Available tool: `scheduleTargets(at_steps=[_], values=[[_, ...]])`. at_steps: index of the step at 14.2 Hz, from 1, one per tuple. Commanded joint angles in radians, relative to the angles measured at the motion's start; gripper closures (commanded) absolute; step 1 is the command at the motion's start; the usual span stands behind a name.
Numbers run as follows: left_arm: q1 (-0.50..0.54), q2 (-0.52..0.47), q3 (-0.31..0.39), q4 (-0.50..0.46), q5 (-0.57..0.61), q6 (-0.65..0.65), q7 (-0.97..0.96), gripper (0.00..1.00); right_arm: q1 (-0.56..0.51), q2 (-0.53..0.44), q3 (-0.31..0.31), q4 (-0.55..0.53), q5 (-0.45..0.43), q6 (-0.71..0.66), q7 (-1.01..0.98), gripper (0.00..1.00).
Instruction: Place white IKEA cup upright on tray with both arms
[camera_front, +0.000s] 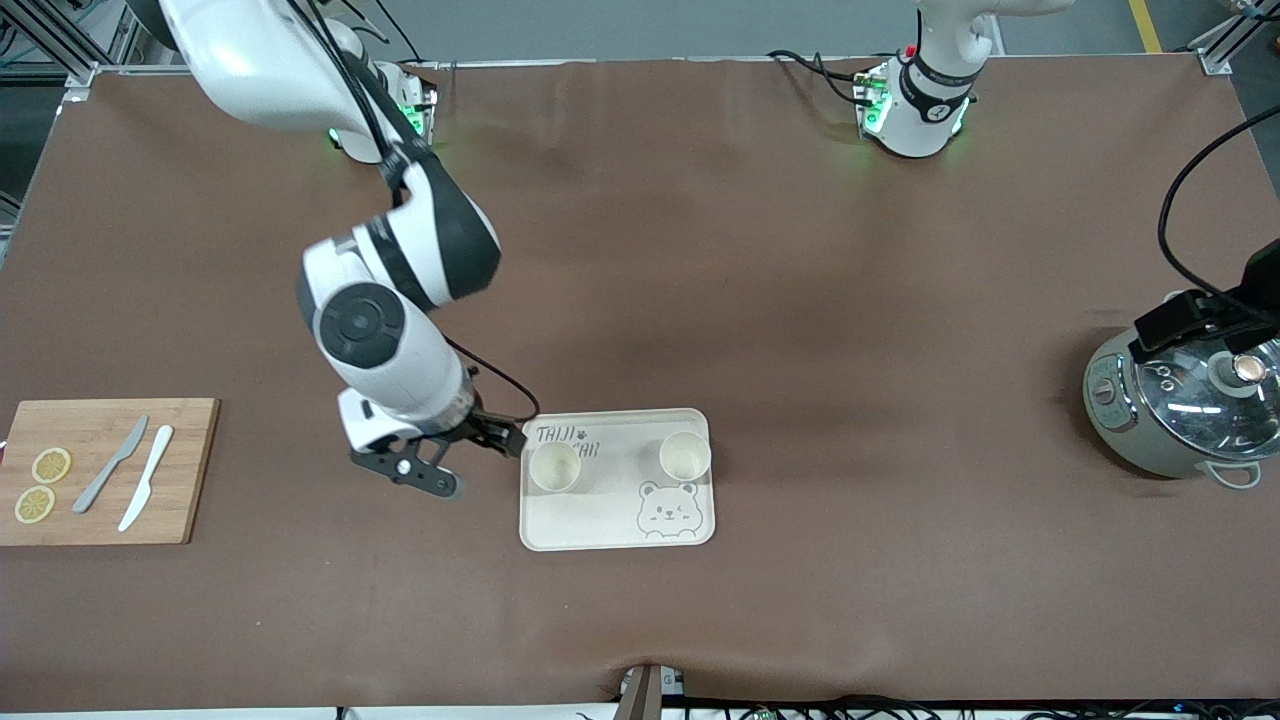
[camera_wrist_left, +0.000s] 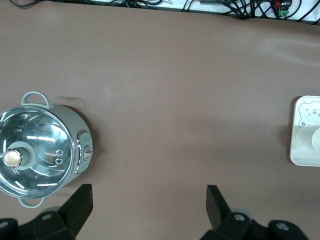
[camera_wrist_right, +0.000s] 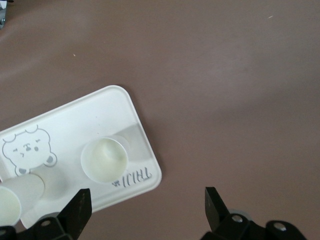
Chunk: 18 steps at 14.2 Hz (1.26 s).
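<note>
Front view: I see the brown table with the right arm reaching down toward the tray; of the left arm only its base and gripper show, and it waits up by the pot.

The pot, lidded in clear glass, stands at the left arm's end of the table. The cutting board lies at the right arm's end, carrying two lemon slices, a grey knife and a white knife.

The tray lies with its long axis running between the two ends of the table, the bear face at its edge nearer the front camera. Two white cups stand upright on it, mouths up: one cup on the lettering at the right arm's end, the other cup toward the left arm's end.

The right gripper hangs just beside the tray's end, fingers apart, holding nothing; its wrist view shows the near cup free. The left gripper hangs beside the pot, fingers spread wide and empty.
</note>
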Motion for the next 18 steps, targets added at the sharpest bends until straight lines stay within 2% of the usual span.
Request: scheduleTargets(at_steps=[1,4,9,13,18], values=[[0.004,-0.024,-0.009,-0.015,0.001,-0.025,0.021,0.0,-0.038,-0.131,0.011,-0.043,-0.011,-0.11,-0.075,0.0],[-0.004,-0.023,-0.005,-0.014,0.009,-0.025,0.02,0.0,-0.108,-0.22,0.014,-0.043,0.026,-0.229,-0.18,0.0],[-0.009,-0.02,-0.008,-0.018,0.013,-0.033,0.017,0.0,-0.231,-0.337,0.011,-0.046,0.026,-0.404,-0.397,0.0],[-0.007,-0.018,-0.011,-0.017,0.01,-0.033,0.015,0.0,-0.355,-0.352,0.011,-0.063,0.026,-0.411,-0.617,0.0],[-0.001,-0.02,-0.006,-0.017,0.01,-0.033,0.017,0.0,-0.397,-0.346,0.011,-0.121,0.026,-0.337,-0.675,0.0]])
